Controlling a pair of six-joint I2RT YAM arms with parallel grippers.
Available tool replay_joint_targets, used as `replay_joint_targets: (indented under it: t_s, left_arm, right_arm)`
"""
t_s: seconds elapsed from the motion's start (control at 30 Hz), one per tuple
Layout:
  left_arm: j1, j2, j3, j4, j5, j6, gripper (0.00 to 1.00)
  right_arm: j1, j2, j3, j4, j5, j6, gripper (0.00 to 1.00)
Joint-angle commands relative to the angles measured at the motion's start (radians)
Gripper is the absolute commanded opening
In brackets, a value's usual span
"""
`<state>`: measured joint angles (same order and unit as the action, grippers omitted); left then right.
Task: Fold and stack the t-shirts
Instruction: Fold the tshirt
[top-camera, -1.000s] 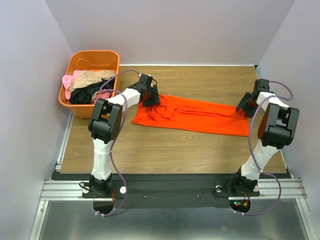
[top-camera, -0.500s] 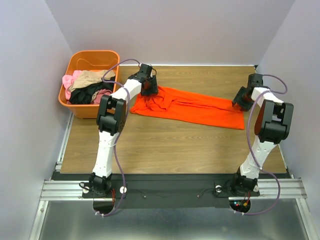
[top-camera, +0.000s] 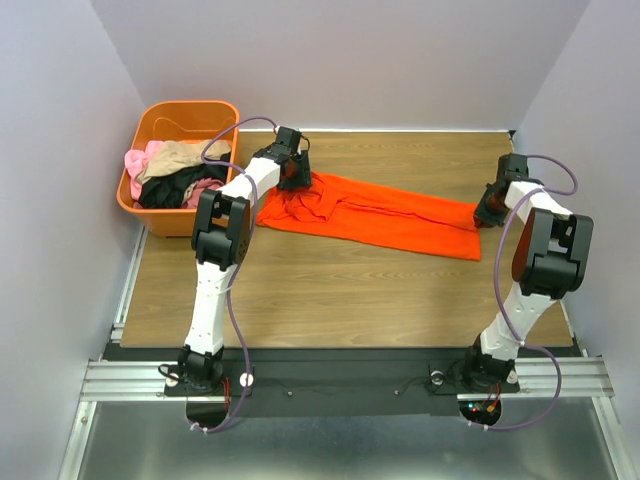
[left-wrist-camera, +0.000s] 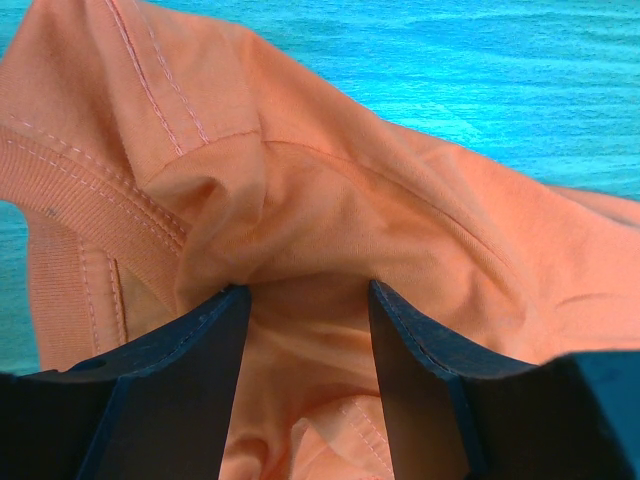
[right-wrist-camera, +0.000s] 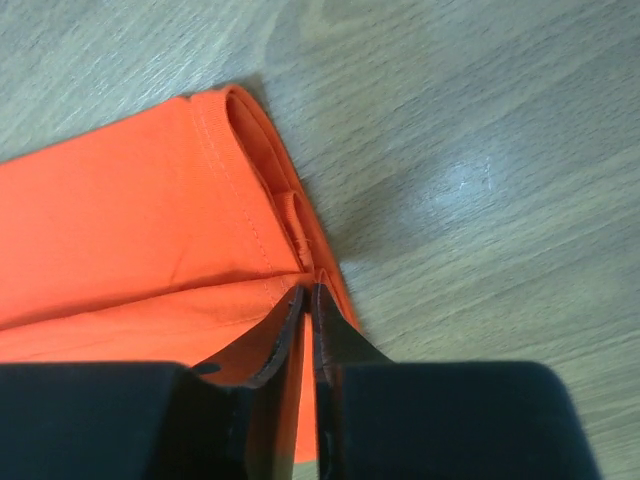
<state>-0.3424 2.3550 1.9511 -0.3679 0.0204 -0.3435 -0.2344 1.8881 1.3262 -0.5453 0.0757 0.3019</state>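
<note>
Right gripper (right-wrist-camera: 308, 300) has just pinched shut on tee (top-camera: 385, 212) hem; tee shifted back. Left gripper (left-wrist-camera: 305, 300) half-open, cloth bunched between jaws; hold uncertain. Both ends manned; fold likely next.
</note>
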Motion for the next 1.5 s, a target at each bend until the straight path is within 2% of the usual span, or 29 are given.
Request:
replay_joint_targets:
  t_s: [0.0,0.37,0.57,0.63,0.77,0.97,1.07,1.47]
  left_arm:
    - [0.016,-0.011,-0.012,-0.075,-0.034,0.024,0.63]
    - [0.016,-0.023,-0.027,-0.066,-0.027,0.018,0.63]
    - [0.016,-0.031,-0.024,-0.066,-0.027,0.023,0.63]
    - [0.016,-0.03,-0.021,-0.065,-0.027,0.017,0.63]
    - [0.016,-0.023,-0.004,-0.066,-0.025,0.006,0.63]
    - [0.016,-0.019,0.017,-0.077,0.003,-0.002,0.63]
    - [0.016,-0.022,0.019,-0.08,-0.002,-0.003,0.63]
    - [0.017,0.061,0.121,-0.109,0.0,0.004,0.63]
  right_arm:
    - [-0.005,-0.038,-0.005,0.001,-0.011,-0.029,0.1]
    - [-0.005,-0.13,-0.067,-0.025,-0.047,-0.037,0.08]
    - [-0.005,-0.234,0.013,-0.041,-0.07,-0.018,0.15]
    - [-0.005,-0.231,0.05,-0.041,-0.125,-0.003,0.18]
    - [0.035,-0.138,0.122,-0.039,-0.182,-0.001,0.28]
    - [0.145,-0.018,0.214,-0.022,-0.183,-0.007,0.33]
    - [0.162,0.037,0.223,-0.016,-0.195,0.012,0.33]
    - [0.167,0.097,0.064,0.004,-0.152,-0.018,0.35]
